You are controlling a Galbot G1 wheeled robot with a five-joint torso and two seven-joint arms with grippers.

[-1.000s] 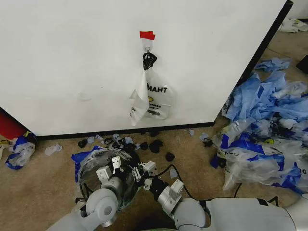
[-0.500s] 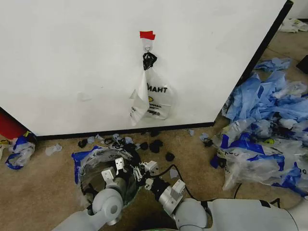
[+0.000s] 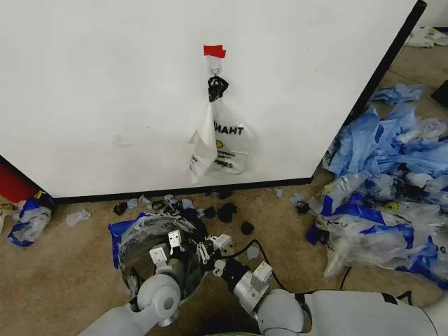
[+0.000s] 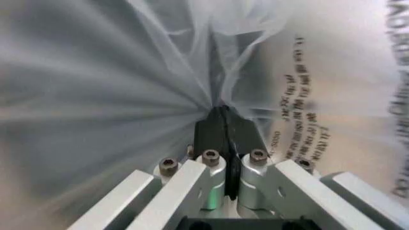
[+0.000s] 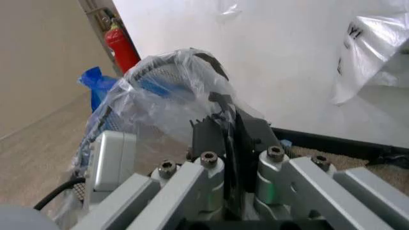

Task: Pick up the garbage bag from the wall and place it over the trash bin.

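The garbage bag (image 3: 136,234), thin see-through plastic with blue patches, is draped over the round black mesh trash bin (image 3: 190,225) on the floor in front of the wall (image 3: 105,91). My left gripper (image 3: 170,246) is inside the bin's mouth and is shut on the bag's film (image 4: 128,72), which fans out from its fingertips (image 4: 217,125). Just to its right, my right gripper (image 3: 210,246) is shut on the bag's edge at the bin's right rim. In the right wrist view the bag (image 5: 160,100) covers the mesh (image 5: 163,71) beyond that gripper (image 5: 225,115).
A clear bag with black lettering (image 3: 224,143) hangs from a hook under red tape (image 3: 214,50). Heaped blue and clear bags (image 3: 392,189) cover the floor at right. Black scraps (image 3: 224,212) lie along the wall base. A red fire extinguisher (image 5: 124,45) stands at far left.
My left arm has shifted slightly down, carrying the bag film a little further into the bin's mouth. The right gripper has barely moved.
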